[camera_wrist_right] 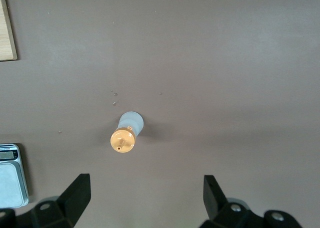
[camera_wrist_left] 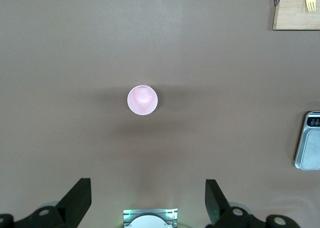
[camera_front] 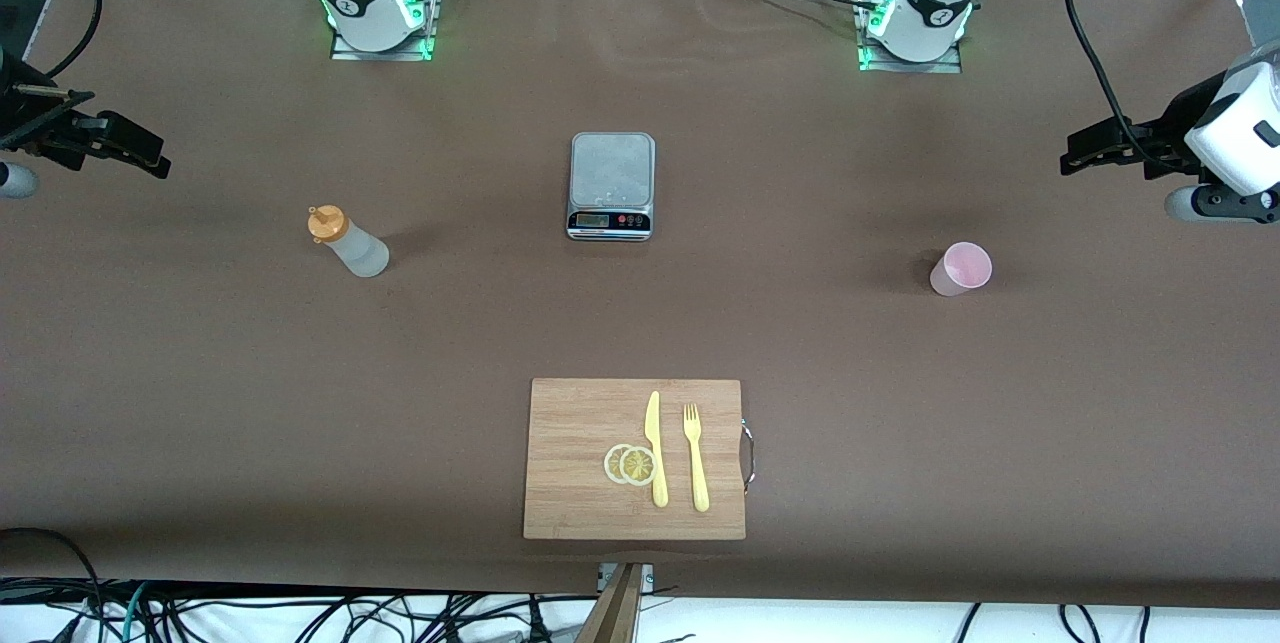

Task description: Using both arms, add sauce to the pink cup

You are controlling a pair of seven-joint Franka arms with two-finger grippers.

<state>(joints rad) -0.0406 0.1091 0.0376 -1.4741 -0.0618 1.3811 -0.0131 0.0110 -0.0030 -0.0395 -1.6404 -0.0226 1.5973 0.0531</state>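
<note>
The sauce bottle [camera_front: 347, 243], whitish with an orange cap, stands upright toward the right arm's end of the table. It also shows in the right wrist view, bottle [camera_wrist_right: 127, 133]. My right gripper [camera_front: 150, 155] hangs open and empty high above that end, gripper [camera_wrist_right: 146, 183], apart from the bottle. The pink cup [camera_front: 961, 269] stands upright toward the left arm's end, and the cup [camera_wrist_left: 142, 99] looks empty from above. Above that end my left gripper [camera_front: 1085, 151] is open, gripper [camera_wrist_left: 147, 188], with nothing between its fingers.
A steel kitchen scale [camera_front: 612, 185] sits mid-table between bottle and cup. Nearer the front camera lies a wooden cutting board [camera_front: 580, 413] with a yellow knife [camera_front: 655, 448], a fork [camera_front: 695, 458] and two lemon slices [camera_front: 630, 464].
</note>
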